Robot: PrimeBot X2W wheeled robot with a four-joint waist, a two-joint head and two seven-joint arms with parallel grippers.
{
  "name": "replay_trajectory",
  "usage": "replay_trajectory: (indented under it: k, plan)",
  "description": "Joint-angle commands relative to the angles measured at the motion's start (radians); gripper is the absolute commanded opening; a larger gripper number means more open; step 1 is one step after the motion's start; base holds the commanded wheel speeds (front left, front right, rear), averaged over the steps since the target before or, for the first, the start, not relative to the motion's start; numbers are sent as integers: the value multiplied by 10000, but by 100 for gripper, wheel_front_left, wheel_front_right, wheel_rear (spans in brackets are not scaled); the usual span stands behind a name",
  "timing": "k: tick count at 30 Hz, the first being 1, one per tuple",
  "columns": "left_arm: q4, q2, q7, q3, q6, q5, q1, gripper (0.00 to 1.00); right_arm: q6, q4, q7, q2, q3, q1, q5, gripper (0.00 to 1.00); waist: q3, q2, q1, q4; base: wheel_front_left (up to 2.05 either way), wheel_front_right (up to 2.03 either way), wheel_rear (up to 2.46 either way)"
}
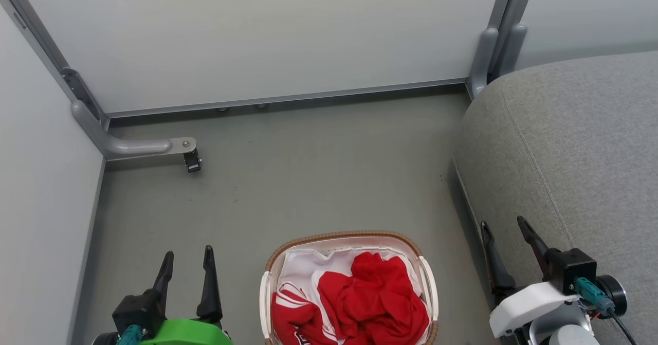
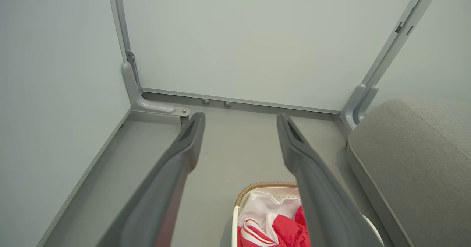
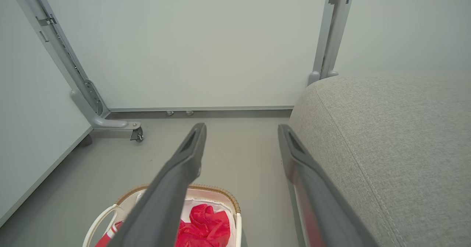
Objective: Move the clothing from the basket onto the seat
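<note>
Left gripper (image 1: pixel 188 253) at 7 o'clock, right gripper (image 1: pixel 501 223) at 5, both spread wide and empty, flank the basket (image 1: pixel 349 235), seemingly readied for its clothing (image 1: pixel 370 293)

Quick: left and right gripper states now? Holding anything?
Left gripper: open, holding nothing.
Right gripper: open, holding nothing; the clothing lies in the basket.

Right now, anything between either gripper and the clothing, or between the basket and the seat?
Nothing visible. The clothing lies uncovered in the basket; the left gripper and right gripper stand open either side of it. Only bare floor lies between the basket and the seat.
</note>
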Motion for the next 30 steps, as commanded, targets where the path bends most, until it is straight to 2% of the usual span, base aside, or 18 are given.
replay_trajectory:
  k: [1, 7, 30]
  plan:
    - [11, 70, -108, -28, 51, 205, 84, 100, 4, 15, -103, -62, 16, 24, -208, 100, 1, 0, 0, 9, 0, 0, 0]
    - [88, 73, -218, -91, 76, 531, 111, 100, 2, 28, -196, -67, 42, 33, -577, 100, 20, 0, 0, 26, 0, 0, 0]
    - [198, 72, -169, -164, -22, 493, -157, 100, 1, -37, -193, -66, -92, -157, -471, 100, 343, 0, 0, 40, 0, 0, 0]
